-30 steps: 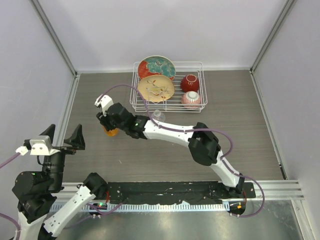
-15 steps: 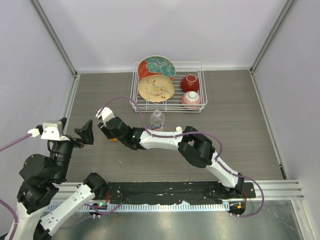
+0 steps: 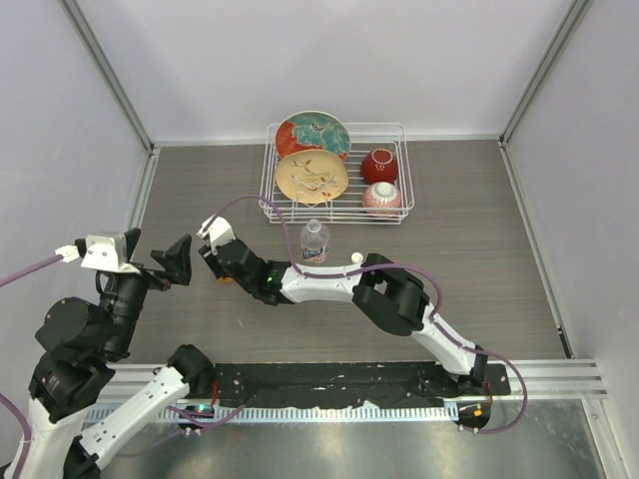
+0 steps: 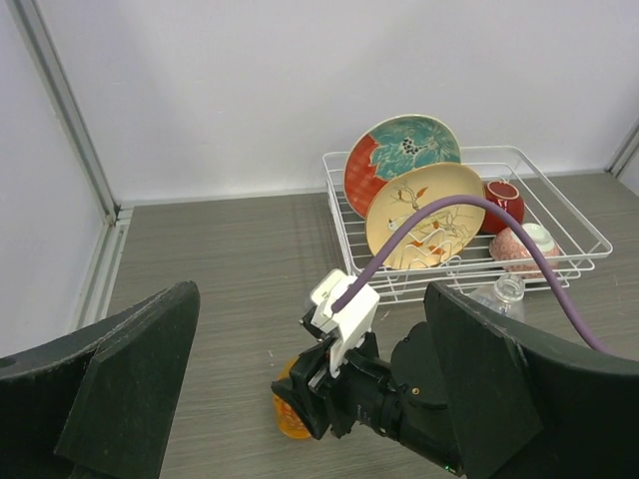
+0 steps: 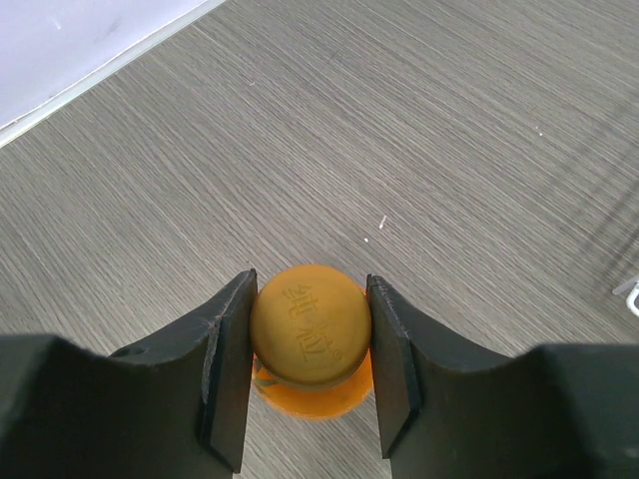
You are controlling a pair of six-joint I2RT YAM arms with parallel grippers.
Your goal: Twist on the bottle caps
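Orange round plastic screw cap (image 5: pixel 305 321) sits atop the squat orange bottle (image 5: pixel 316 401) on the grey wood-grain bench (image 3: pixel 479 220), pinched between the right fingers (image 5: pixel 228 374), presumably for twisting down; left fingers (image 4: pixel 135 384) hover wide and empty nearby, likely to steady it.

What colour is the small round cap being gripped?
The cap is orange, clearest in the right wrist view.

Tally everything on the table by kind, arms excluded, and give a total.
Bottles: 2, clear bottle, orange bottle
Caps: 2, white cap, orange cap
Plates: 2, teal-red plate, cream plate
Bowls: 2, red bowl, pink bowl
Wire rack: 1
Total: 9
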